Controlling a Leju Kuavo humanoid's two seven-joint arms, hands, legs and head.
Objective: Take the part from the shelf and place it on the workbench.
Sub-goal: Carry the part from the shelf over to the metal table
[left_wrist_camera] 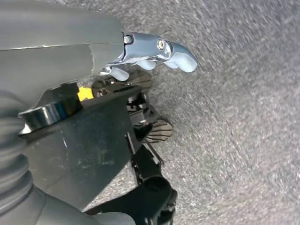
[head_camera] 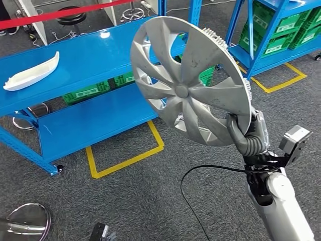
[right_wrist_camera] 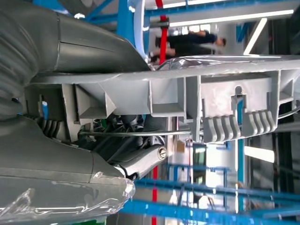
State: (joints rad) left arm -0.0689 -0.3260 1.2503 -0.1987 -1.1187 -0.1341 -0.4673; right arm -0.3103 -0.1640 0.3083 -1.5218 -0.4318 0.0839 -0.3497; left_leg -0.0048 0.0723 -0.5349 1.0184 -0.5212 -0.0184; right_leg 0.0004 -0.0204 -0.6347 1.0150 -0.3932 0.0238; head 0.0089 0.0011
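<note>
The part is a large silver wheel cover (head_camera: 189, 80) with curved spokes, held up in the air at an angle in front of me. My right hand (head_camera: 248, 133) grips its lower right rim. In the right wrist view the cover's ribbed rim and clips (right_wrist_camera: 219, 89) run across the picture, with my right hand (right_wrist_camera: 63, 164) wrapped around the edge. The blue workbench (head_camera: 87, 55) stands to the left, behind the cover. My left hand (left_wrist_camera: 152, 51) hangs over the grey carpet, fingers apart, holding nothing.
A white boat-shaped part (head_camera: 32, 73) lies on the workbench's left end. Blue shelves (head_camera: 252, 30) with green crates (head_camera: 280, 30) stand at the back right. Yellow floor tape (head_camera: 125, 158), a black cable (head_camera: 193, 186) and a chrome stool base (head_camera: 26, 221) lie on the carpet.
</note>
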